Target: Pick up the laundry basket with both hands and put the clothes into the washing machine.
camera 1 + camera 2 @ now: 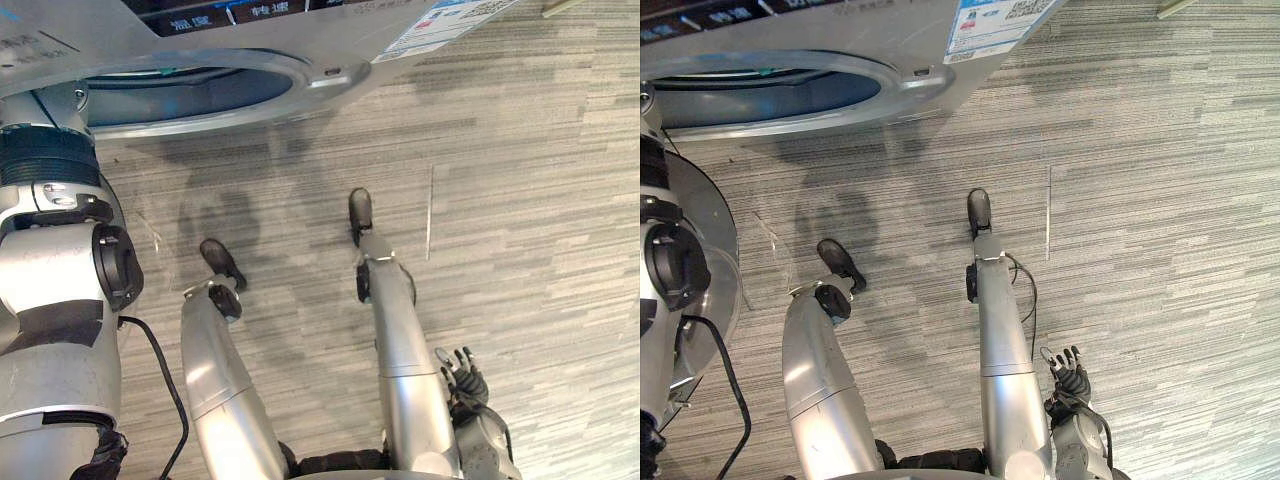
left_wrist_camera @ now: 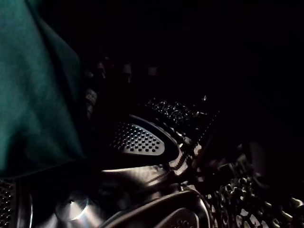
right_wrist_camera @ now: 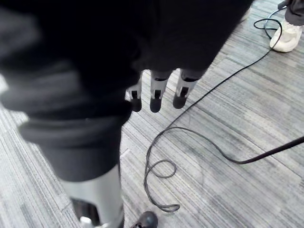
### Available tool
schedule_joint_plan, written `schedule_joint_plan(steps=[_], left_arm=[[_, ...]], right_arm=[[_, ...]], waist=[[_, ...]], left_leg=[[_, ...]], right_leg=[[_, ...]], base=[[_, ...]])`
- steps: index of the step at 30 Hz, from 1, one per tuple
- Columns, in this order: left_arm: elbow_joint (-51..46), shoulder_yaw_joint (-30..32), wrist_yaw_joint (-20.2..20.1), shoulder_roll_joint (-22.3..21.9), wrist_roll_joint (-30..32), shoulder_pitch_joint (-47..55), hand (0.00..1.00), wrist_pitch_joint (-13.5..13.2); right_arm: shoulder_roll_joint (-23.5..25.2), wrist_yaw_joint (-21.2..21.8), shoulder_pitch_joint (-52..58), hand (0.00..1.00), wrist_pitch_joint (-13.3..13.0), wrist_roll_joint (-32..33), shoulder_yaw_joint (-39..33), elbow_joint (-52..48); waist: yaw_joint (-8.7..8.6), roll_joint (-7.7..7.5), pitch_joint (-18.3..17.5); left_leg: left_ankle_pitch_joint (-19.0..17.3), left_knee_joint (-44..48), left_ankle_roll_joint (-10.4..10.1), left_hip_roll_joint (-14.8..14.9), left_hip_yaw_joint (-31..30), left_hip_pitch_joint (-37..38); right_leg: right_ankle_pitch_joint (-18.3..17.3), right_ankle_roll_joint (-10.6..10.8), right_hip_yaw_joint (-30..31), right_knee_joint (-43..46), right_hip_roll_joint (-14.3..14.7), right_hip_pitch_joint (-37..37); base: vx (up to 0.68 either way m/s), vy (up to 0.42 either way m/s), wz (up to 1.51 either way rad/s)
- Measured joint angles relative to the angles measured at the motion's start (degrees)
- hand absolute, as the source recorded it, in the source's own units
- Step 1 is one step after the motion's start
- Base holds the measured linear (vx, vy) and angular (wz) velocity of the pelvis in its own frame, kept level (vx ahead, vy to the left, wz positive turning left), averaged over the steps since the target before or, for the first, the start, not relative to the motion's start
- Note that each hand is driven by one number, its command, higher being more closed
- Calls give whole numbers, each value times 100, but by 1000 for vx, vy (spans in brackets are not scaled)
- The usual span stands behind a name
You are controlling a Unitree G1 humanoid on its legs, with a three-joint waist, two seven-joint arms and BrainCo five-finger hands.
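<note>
Green cloth (image 2: 33, 85), one piece, lies inside the one washing machine (image 1: 250, 40); the left hand, hidden inside, cannot be judged. Well apart from the machine, the right hand (image 1: 1072, 385) hangs relaxed, empty.

The left arm (image 1: 55, 300) stretches forward at the robot's left, its dark ribbed wrist cover (image 1: 45, 160) at the far end. The right hand (image 1: 462, 380) hangs low at the robot's right side, fingers (image 3: 156, 92) straight, relaxed and empty.
</note>
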Motion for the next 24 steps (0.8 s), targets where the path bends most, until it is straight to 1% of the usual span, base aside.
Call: schedule_joint_plan(steps=[1, 2, 3, 5, 6, 7, 9, 10, 11, 12, 13, 14, 15, 16, 17, 18, 20, 21, 22, 23, 24], left_arm=[[-129, -80, 43, 6, 347, 80, 0, 54], [-547, -301, 165, 17, 1071, 296, 0, 143], [-1270, -504, 289, 66, 1887, 698, 0, 164], [-1895, -522, 367, 132, 2320, 1200, 0, 167], [-3234, -497, 582, 88, 2951, 2425, 0, 225], [-3473, -457, 564, -6, 3009, 2675, 0, 222], [-3734, -452, 403, -111, 2514, 2878, 0, 215], [-3867, -332, 309, -348, 2256, 3116, 0, 199], [-3925, -271, 305, -499, 2204, 3212, 0, 195], [-4038, -212, 181, -759, 2058, 3396, 0, 168], [-4374, -220, 98, -1059, 2093, 3779, 0, 106], [-4643, -220, 65, -1274, 2123, 4065, 0, 32], [-5020, -244, 53, -1595, 2218, 4480, 0, -74], [-5269, -283, 63, -1946, 2343, 4924, 0, -205], [-5424, -303, 60, -2140, 2457, 5343, 0, -253], [-5494, -325, 63, -2195, 2523, 5521, 0, -263], [-5600, -460, 56, -2427, 2986, 6006, 0, -296], [-5599, -540, 43, -2616, 3128, 6226, 0, -308], [-5589, -559, 11, -2763, 3138, 6345, 0, -310], [-5443, -609, -78, -3021, 3140, 6560, 0, -312], [-5234, -696, -133, -3169, 3130, 6711, 0, -296]], right_arm=[[-16, 27, 2, 0, -23, 0, -1, 1], [-51, 85, 2, 0, -41, 1, -2, 3], [-89, 144, 1, 0, -52, 1, 0, 3], [-103, 220, 1, 0, -65, 2, 3, -46], [-112, 223, 1, 0, -90, 4, 10, -123], [-118, 219, 1, 0, -101, 4, 9, -125], [-119, 214, 1, 0, -107, 5, 13, -133], [-118, 210, 1, 0, -107, 5, 9, -136], [-118, 209, 1, 0, -106, 5, 10, -136], [-115, 196, 1, 0, -92, 2, 10, -141], [-117, 194, 1, 0, -88, 2, 8, -159], [-117, 192, 3, 0, -88, 2, 1, -164], [-118, 182, 2, 0, -89, 2, -7, -168], [-117, 182, 2, 0, -90, 2, -20, -165], [-117, 183, 1, 0, -107, 0, -36, -175], [-113, 183, 1, 0, -119, -1, -54, -174], [-99, 179, -2, 0, -156, -11, -136, -175], [-106, 172, -3, 0, -166, -17, -165, -176], [-110, 161, -17, 0, -166, -30, -167, -174], [-111, 111, -47, 0, -165, -83, -194, -174], [-114, 64, -82, 0, -158, -129, -212, -151]], waist=[[9, 1, 0], [48, 1, 1], [103, 3, 2], [98, 2, 1], [97, 3, 2], [111, 3, 2], [116, 3, 2], [104, 13, 3], [107, 15, 2], [114, 23, -1], [131, 26, 0], [160, 26, 0], [205, 29, 2], [312, 47, 4], [378, 113, -12], [400, 142, -13], [529, 193, -13], [629, 206, -17], [648, 208, -18], [642, 210, -19], [649, 212, -18]], left_leg=[[0, 3, 0, -5, -4, 0], [0, 3, 0, -13, -16, -1], [0, 25, 0, -21, -40, 1], [-1, 26, -2, -23, -61, 0], [-1, 21, -2, -28, -91, 23], [-1, 1, -2, -30, -87, 68], [-1, -24, -2, -35, -82, 139], [-1, -43, -2, -37, -82, 230], [-1, -67, -2, -39, -81, 274], [-3, -143, -5, -44, -76, 377], [-3, -215, -5, -50, -58, 478], [-3, -245, -5, -50, -48, 533], [-2, -276, -5, -50, -45, 600], [-2, -344, -5, -61, -40, 708], [-1, -408, -6, -68, -67, 760], [-1, -433, -6, -83, -88, 778], [5, -505, -17, -153, -137, 822], [-1, -542, -7, -219, -199, 838], [-2, -571, -4, -246, -217, 846], [1, -615, -9, -308, -237, 880], [1, -620, -9, -343, -257, 924]], right_leg=[[-17, 3, -1, 25, -5, -6], [-36, -11, -14, 60, -13, -15], [-77, -24, -36, 131, -28, -18], [-99, -38, -67, 163, -43, -18], [-158, -60, -109, 216, -56, 1], [-180, -65, -112, 220, -59, 28], [-234, -61, -118, 244, -68, 86], [-283, -65, -121, 261, -73, 162], [-302, -73, -121, 258, -73, 202], [-346, -83, -125, 237, -73, 281], [-362, -96, -136, 197, -74, 355], [-370, -103, -143, 196, -74, 383], [-413, -109, -149, 206, -74, 425], [-468, -135, -162, 224, -79, 504], [-513, -156, -220, 246, -95, 560], [-540, -171, -255, 272, -116, 577], [-683, -169, -312, 404, -202, 602], [-734, -164, -327, 429, -237, 618], [-765, -159, -339, 428, -261, 635], [-781, -138, -358, 437, -319, 684], [-788, -128, -381, 439, -361, 739]], base=[[48, 35, 8], [44, 36, 11], [43, 36, 10], [66, 58, 9], [105, 88, 8], [114, 87, 8], [77, 46, 5], [81, 41, 3], [105, 48, 3], [106, 41, 3], [110, 41, 3], [120, 39, 2], [116, 31, 5], [131, 30, 16], [99, 22, 22], [75, 19, 33], [40, 13, 36], [19, 15, 27], [18, 34, 30], [12, 38, 26], [24, 68, 29]])
